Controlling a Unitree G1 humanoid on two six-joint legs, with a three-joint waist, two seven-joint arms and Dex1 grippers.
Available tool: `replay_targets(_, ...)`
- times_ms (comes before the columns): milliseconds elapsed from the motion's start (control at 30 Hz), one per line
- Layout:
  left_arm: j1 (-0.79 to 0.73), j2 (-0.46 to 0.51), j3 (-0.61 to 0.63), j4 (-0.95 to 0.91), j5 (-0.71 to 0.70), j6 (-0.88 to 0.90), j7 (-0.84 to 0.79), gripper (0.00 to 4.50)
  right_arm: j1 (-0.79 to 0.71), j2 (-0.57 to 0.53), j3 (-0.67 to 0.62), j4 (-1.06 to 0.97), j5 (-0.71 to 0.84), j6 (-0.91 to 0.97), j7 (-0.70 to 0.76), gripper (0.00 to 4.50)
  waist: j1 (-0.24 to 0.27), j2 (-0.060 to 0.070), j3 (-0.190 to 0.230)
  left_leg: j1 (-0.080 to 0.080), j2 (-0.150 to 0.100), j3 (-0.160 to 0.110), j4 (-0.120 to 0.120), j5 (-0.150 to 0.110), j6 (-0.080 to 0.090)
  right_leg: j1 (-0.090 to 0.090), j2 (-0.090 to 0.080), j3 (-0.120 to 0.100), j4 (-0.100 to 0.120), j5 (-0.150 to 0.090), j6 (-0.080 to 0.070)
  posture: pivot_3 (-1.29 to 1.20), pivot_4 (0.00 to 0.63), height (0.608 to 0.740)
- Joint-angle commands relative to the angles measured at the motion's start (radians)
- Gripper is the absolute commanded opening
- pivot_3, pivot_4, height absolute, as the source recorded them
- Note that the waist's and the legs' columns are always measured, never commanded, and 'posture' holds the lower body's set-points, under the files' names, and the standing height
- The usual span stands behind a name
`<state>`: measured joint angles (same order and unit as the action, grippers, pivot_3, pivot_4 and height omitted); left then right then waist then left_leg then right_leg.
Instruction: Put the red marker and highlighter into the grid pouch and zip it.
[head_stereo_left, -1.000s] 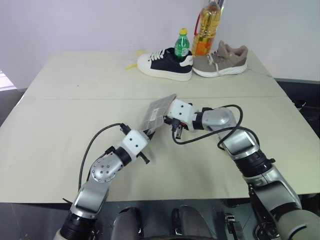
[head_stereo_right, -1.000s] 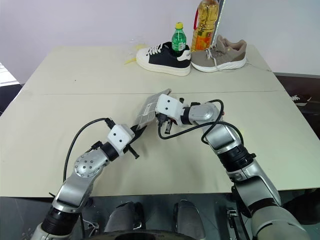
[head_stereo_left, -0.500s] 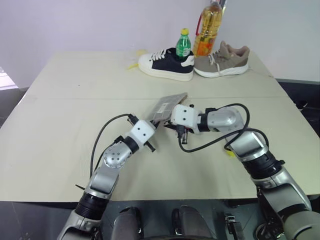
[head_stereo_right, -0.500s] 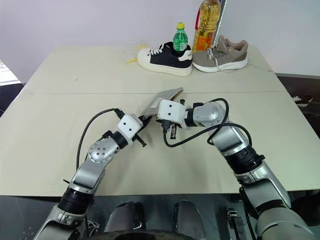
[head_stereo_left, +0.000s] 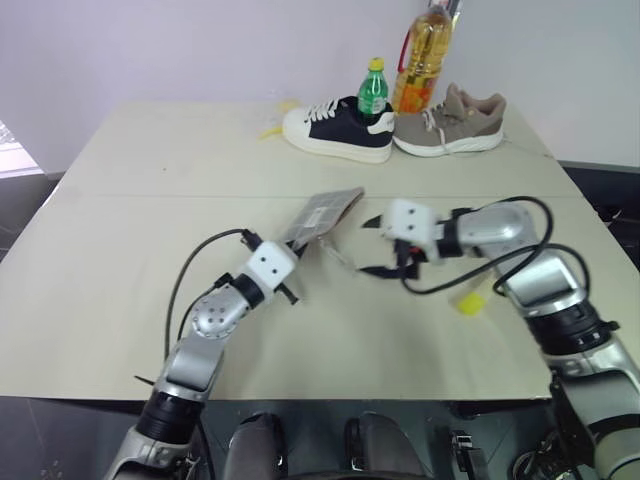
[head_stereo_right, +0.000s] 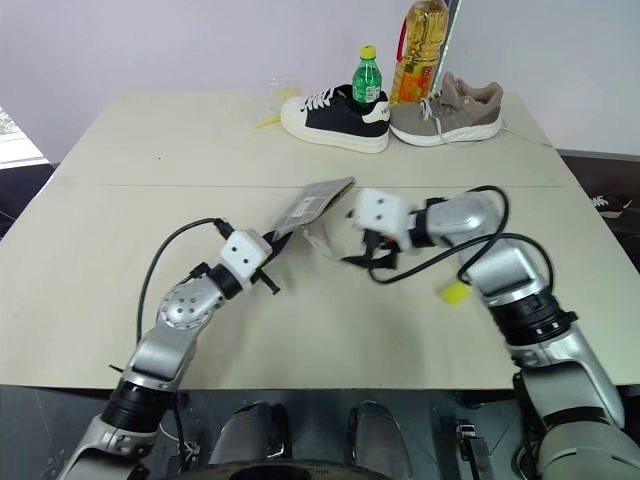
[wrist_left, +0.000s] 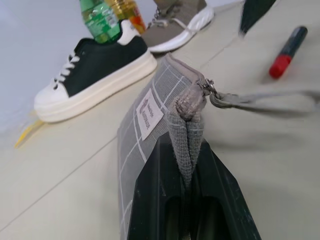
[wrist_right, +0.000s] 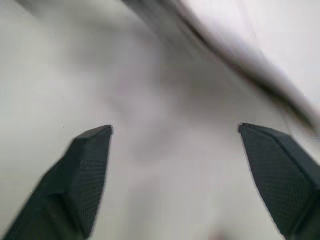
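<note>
Grid pouch (head_stereo_left: 322, 213) at table middle, one end pinched tight in left gripper (wrist_left: 187, 150), other end up off table. Grey pull cord (wrist_left: 260, 100) trails loose.

Right gripper (wrist_right: 175, 150) at pouch's 3 o'clock, fingers wide apart, holding nothing.

Highlighter (head_stereo_left: 470, 301) on table at 4 o'clock, beside right arm. Red marker (wrist_left: 286, 51) lies on table too.

Do well: keep pouch steady, mouth open, grab red marker round its middle.
</note>
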<state>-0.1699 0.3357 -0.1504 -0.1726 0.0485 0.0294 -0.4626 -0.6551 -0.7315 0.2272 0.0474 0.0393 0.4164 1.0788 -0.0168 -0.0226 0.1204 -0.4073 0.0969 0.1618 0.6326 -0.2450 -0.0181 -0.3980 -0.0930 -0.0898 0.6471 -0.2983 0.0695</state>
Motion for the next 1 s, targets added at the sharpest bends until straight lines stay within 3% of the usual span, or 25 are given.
replay_targets(33, 0.007, 0.024, 0.034, -0.064, -0.061, 0.008, -0.044, 0.0, -0.03, -0.014, -0.028, 0.102, -0.013, -0.038, -0.012, 4.01, -0.001, 0.0, 0.0, 0.0, 0.0, 0.0, 0.0, 0.0, 0.0, 0.0, 0.0, 0.0, 0.0, 0.0, 0.0, 0.0, 0.15, 0.705)
replay_targets(333, 0.038, 0.094, 0.042, -0.178, -0.188, 0.106, -0.156, 0.0, -0.27, 0.019, 0.042, 0.742, -0.156, -0.232, -0.015, 4.01, -0.001, 0.002, 0.002, 0.0, 0.0, 0.001, 0.0, 0.001, -0.001, 0.0, 0.001, 0.0, 0.0, 0.0, 0.0, 0.0, 0.15, 0.705)
replay_targets(500, 0.043, 0.093, 0.04, -0.203, -0.19, 0.128, -0.144, 0.0, -0.336, 0.029, 0.066, 0.911, -0.19, -0.277, 0.077, 4.01, 0.001, 0.003, 0.002, 0.0, 0.0, 0.002, 0.0, 0.002, -0.004, 0.0, 0.002, 0.0, 0.0, 0.0, 0.0, 0.0, 0.15, 0.705)
replay_targets(600, 0.061, 0.095, 0.045, -0.219, -0.19, 0.132, -0.136, 0.0, -0.348, 0.025, 0.066, 0.957, -0.196, -0.283, 0.14, 3.08, 0.0, 0.004, 0.002, 0.0, 0.0, 0.002, 0.0, 0.003, -0.005, 0.001, 0.001, 0.0, 0.0, 0.0, 0.0, 0.0, 0.15, 0.705)
replay_targets(733, 0.074, 0.096, 0.048, -0.225, -0.189, 0.133, -0.132, 0.0, -0.348, 0.024, 0.059, 0.972, -0.207, -0.297, 0.161, 1.0, 0.0, 0.004, 0.002, 0.001, 0.0, 0.001, 0.0, 0.003, -0.006, 0.001, 0.001, 0.0, 0.0, 0.0, 0.0, 0.0, 0.15, 0.705)
replay_targets(800, 0.076, 0.097, 0.051, -0.223, -0.189, 0.132, -0.131, 0.0, -0.338, 0.021, 0.058, 0.962, -0.208, -0.308, 0.177, 0.24, 0.0, 0.004, 0.002, 0.001, 0.0, 0.001, 0.0, 0.004, -0.006, 0.001, 0.001, 0.0, 0.0, 0.0, 0.0, 0.0, 0.15, 0.705)
replay_targets(1000, 0.065, 0.098, 0.074, -0.205, -0.205, 0.121, -0.132, 0.0, -0.271, 0.0, 0.026, 0.751, -0.207, -0.49, 0.096, 0.24, 0.0, 0.005, 0.003, 0.001, 0.0, 0.001, 0.0, 0.005, -0.008, 0.001, 0.001, 0.0, 0.0, 0.0, 0.0, 0.0, 0.15, 0.705)
